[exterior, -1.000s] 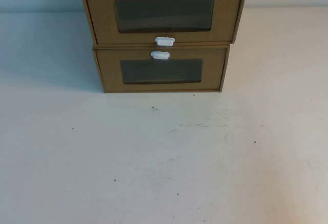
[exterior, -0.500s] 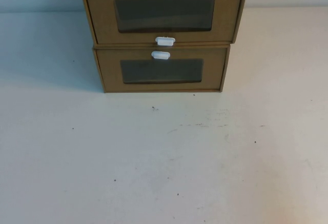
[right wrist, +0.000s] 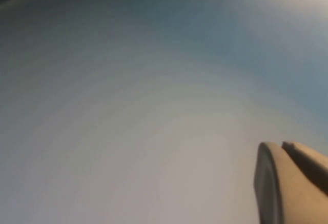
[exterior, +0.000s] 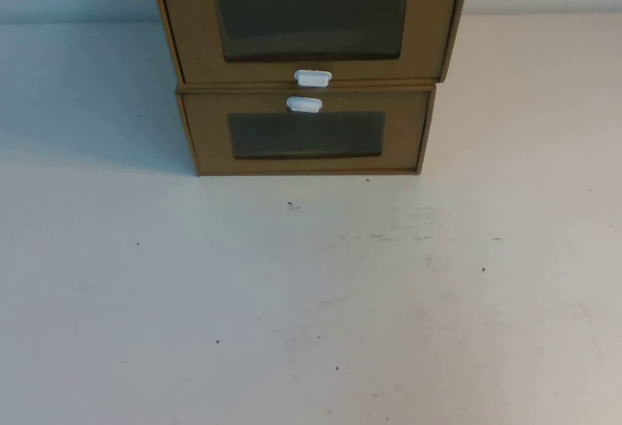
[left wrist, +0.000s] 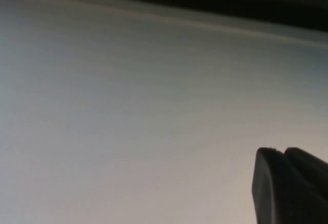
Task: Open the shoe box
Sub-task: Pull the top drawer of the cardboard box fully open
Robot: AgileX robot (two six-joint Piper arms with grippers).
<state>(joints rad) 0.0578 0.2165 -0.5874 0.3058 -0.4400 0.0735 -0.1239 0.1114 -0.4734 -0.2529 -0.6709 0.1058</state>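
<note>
Two brown cardboard shoe boxes are stacked at the far middle of the table, both closed. The upper box (exterior: 185,26) has a dark window and a white pull tab (exterior: 313,78) at its bottom edge. The lower box (exterior: 206,138) has its white tab (exterior: 304,104) at the top edge. Neither arm appears in the high view. My left gripper (left wrist: 282,151) shows in the left wrist view, shut and empty over bare table. My right gripper (right wrist: 281,144) shows in the right wrist view, shut and empty, also over bare table.
The white table (exterior: 311,299) stretches from the boxes to the near edge, marked with small dark specks. A pale wall runs behind the boxes.
</note>
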